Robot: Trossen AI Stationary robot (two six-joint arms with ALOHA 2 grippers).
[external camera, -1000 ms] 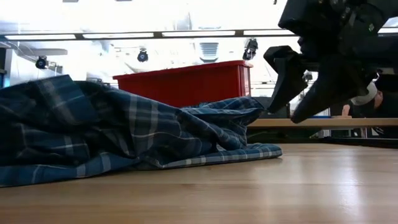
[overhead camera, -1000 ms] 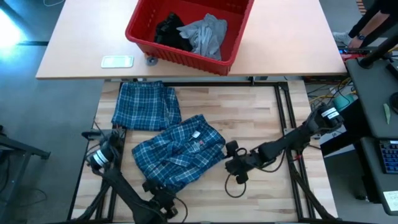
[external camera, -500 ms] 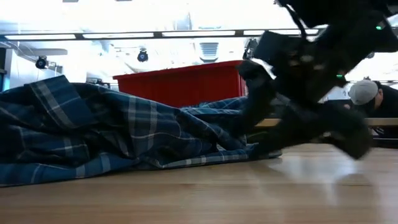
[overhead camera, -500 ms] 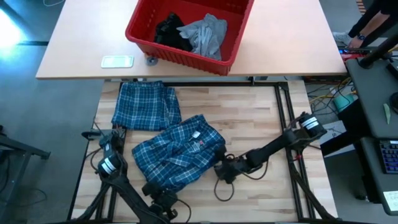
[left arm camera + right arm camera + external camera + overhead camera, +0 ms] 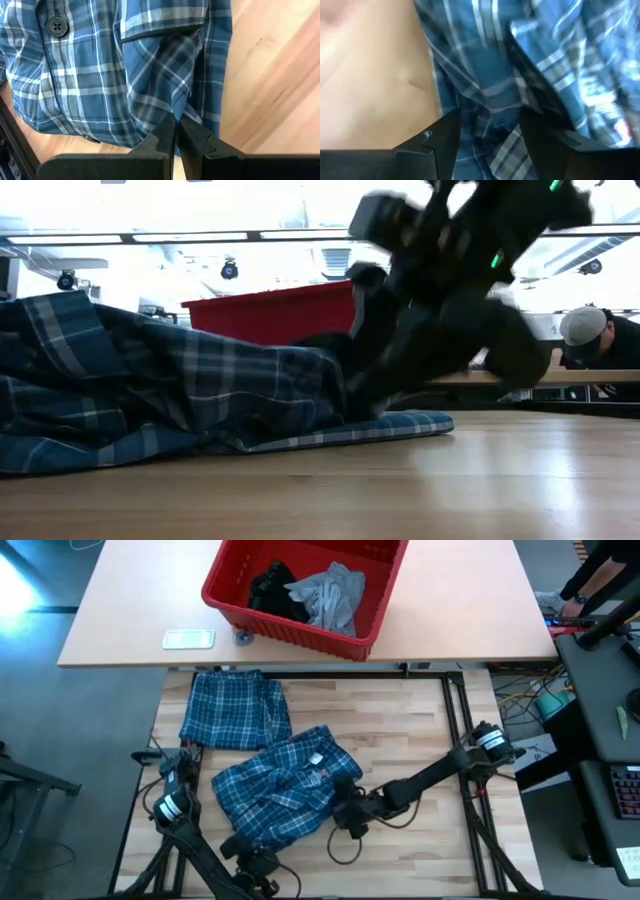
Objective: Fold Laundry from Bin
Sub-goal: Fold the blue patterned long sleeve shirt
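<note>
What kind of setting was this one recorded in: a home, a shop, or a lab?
Most likely a robotics lab or workshop. A framed light wooden worktable carries two dark robot arms, a second tan table holds the red rectangular plastic bin, and cables and equipment crowd the floor beside it.

Dark jointed arms (image 5: 430,776) — black cables

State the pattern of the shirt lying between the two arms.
Blue-and-white plaid shirt; the left wrist view shows it best.
</note>
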